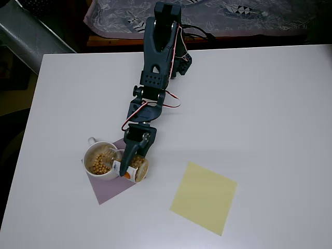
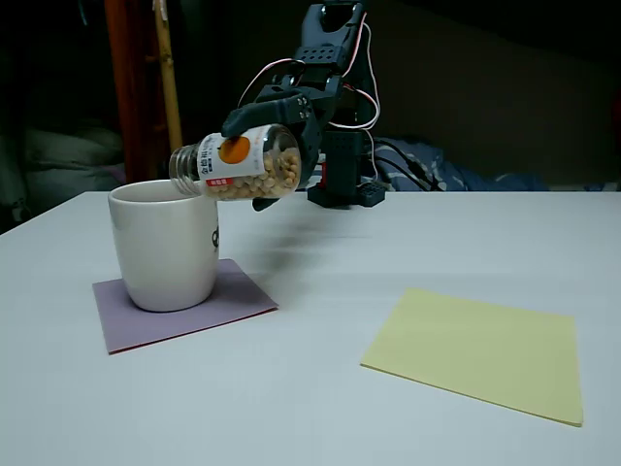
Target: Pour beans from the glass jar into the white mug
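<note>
One glass jar (image 2: 243, 163) tipped, part-full of beans (image 2: 272, 179) | gripper (image 2: 267, 121) clamps it | white mug (image 2: 167, 245)

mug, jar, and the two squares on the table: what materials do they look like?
White mug: likely glazed ceramic, opaque with soft sheen. Glass jar: clear, probably glass; the beans show through its wall, and it has a paper-like label. Purple square and yellow square: thin, flat, matte, likely paper or card.

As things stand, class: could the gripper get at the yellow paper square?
Probably not yet: the gripper is shut on the glass jar, tilted over the white mug. The yellow paper square lies unobstructed.
</note>
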